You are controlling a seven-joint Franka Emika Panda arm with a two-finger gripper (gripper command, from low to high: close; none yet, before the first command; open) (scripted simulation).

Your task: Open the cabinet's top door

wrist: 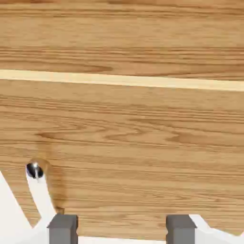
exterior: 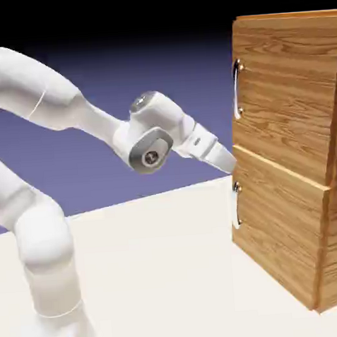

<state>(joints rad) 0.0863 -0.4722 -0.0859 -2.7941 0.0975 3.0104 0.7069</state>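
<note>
The brown wood-grain cabinet stands at the exterior view's right. Its top door carries a vertical silver bar handle near its left edge. The lower panel has its own small handle. My gripper hovers at the seam between the two panels, below the top handle and close to the wood. In the hand view the gripper is open with nothing between its fingertips. Wood fills that view, crossed by a pale seam. A metal handle shows at the lower left, outside the fingers; which door it belongs to I cannot tell.
The cabinet rests on a pale table. The white arm stretches from the lower left toward the cabinet front.
</note>
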